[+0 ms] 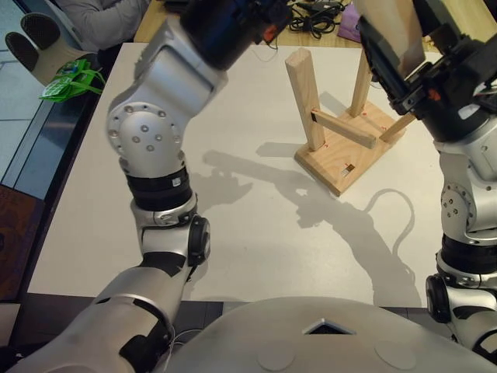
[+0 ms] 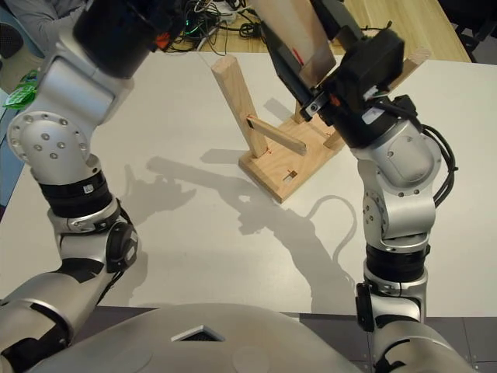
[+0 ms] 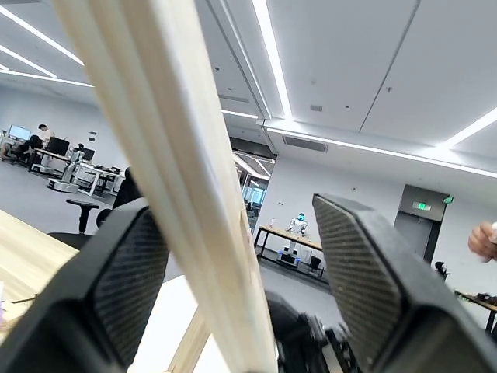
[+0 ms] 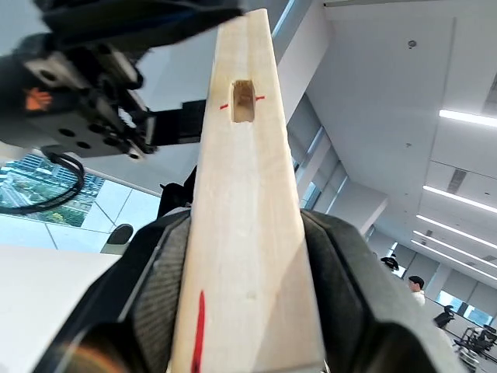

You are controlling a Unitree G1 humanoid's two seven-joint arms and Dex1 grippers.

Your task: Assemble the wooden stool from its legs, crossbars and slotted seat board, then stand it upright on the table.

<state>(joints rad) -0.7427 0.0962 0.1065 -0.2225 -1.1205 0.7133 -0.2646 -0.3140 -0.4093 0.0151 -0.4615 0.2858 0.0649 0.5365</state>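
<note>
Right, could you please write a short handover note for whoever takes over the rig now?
Right gripper: shut on a loose leg, held above the table.
Left gripper: open, fingers either side of what seems to be that leg.
Seat board lies upside down on the table, with at least two fitted legs and a crossbar standing in it.
To do: fit the remaining parts, turn it upright.
</note>
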